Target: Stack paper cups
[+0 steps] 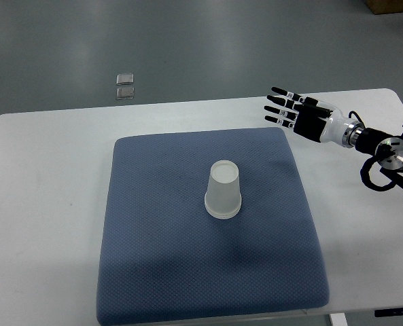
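Note:
A white paper cup [223, 189] stands upside down near the middle of the blue mat [153, 258]; whether it is one cup or a stack I cannot tell. My right hand [283, 106] hovers over the table at the mat's far right corner, fingers stretched out flat and pointing left, holding nothing. It is well apart from the cup, up and to the right of it. The left arm does not show.
The mat lies on a white table [45, 190]. Two small clear objects [126, 86] sit on the grey floor beyond the table's far edge. My right forearm [384, 149] crosses the table's right end.

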Controlling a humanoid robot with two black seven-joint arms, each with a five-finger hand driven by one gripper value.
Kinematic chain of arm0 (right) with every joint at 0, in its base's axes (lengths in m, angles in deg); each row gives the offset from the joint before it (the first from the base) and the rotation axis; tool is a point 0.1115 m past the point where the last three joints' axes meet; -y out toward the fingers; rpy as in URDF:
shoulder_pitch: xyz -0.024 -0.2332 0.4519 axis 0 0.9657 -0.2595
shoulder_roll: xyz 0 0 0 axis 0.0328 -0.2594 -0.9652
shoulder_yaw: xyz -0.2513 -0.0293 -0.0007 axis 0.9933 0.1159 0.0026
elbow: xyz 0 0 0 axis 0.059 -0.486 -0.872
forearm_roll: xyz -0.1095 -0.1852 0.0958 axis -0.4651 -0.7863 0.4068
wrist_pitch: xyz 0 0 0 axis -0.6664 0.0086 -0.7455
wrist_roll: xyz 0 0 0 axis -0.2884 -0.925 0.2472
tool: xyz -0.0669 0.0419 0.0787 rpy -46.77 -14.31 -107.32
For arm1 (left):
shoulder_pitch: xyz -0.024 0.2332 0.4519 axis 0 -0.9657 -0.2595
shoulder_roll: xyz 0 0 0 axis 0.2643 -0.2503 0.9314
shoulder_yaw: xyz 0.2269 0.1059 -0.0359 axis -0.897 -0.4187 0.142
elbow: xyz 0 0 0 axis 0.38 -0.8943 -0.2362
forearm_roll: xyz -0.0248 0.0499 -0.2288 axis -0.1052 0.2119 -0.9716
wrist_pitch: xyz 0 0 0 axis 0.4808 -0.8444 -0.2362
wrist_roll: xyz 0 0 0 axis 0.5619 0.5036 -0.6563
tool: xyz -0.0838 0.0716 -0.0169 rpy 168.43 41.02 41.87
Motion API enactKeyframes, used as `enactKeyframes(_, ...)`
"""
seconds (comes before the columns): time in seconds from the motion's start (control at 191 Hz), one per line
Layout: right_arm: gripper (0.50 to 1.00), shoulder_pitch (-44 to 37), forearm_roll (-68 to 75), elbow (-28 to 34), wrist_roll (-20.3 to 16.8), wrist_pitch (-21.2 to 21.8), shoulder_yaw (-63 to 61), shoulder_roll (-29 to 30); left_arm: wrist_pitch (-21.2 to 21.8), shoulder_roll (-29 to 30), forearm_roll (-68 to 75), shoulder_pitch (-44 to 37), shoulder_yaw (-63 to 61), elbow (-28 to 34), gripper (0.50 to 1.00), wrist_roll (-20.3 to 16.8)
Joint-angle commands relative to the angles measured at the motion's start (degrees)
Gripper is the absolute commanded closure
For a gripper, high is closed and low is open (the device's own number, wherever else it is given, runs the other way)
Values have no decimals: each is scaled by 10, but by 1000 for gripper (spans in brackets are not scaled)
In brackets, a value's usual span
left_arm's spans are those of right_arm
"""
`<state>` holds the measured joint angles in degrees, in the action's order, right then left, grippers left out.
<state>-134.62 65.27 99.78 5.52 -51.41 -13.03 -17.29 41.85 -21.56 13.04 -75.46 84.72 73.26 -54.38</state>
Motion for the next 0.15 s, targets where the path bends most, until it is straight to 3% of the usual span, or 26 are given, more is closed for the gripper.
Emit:
enactKeyframes(0.0, 579, 3, -1, 0, 1, 0, -4, 0, 0, 0, 0, 0, 0, 0, 500, 0)
enactKeyframes(0.147, 579, 4, -2, 2, 2, -1, -5, 1, 0, 0, 0, 0, 0, 0, 500, 0)
